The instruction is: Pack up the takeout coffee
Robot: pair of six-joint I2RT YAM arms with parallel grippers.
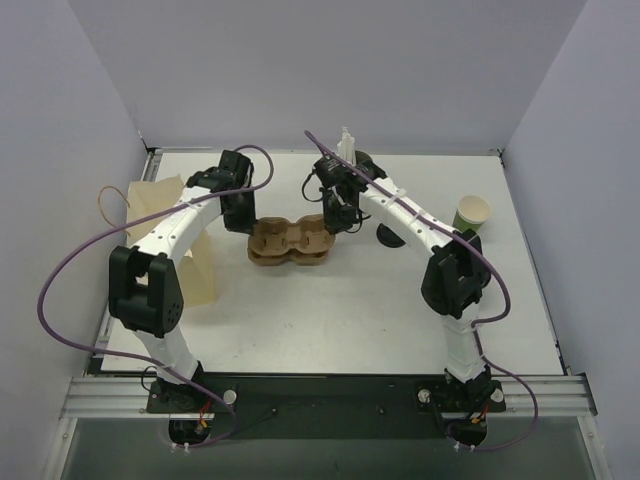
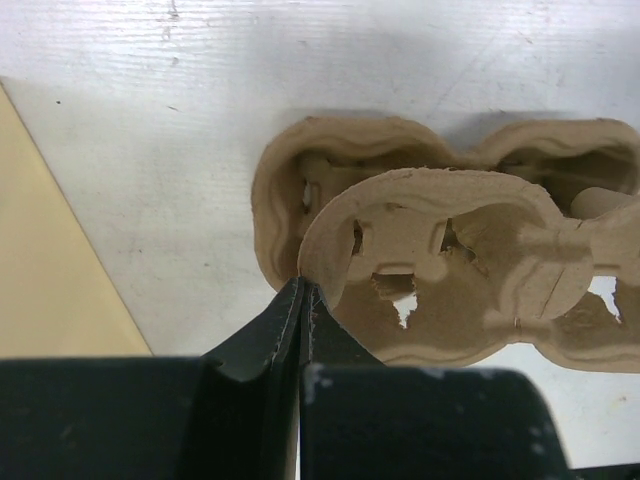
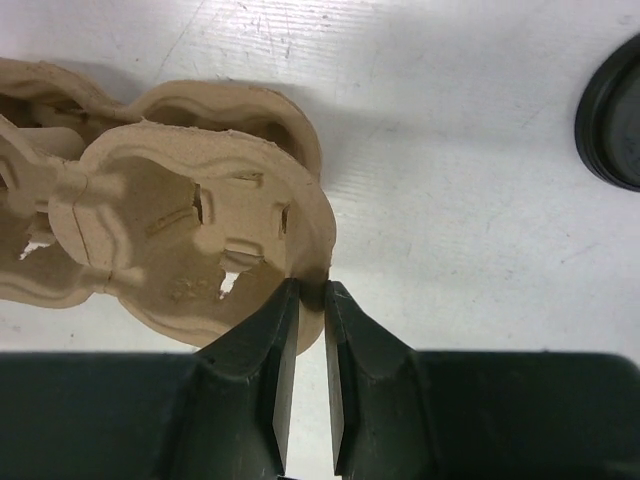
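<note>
Evidently the left end effector [image 2: 302,290] and the right end effector [image 3: 310,295] each pinch an opposite rim of the upper carrier [image 2: 450,270], jaws narrow, probably to lift it off the lower carrier [image 2: 285,170]. The green cup [image 1: 472,212] stands lidless at the right of the tabletop [image 1: 350,310], well apart from its black lid [image 1: 390,237].

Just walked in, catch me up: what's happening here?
Both arms hold the upper brown moulded-pulp cup carrier of a stacked pair: the left gripper pinches its left rim, the right gripper its right rim. The small green paper cup stands lidless at the right, its round black plastic lid lying on the table.
</note>
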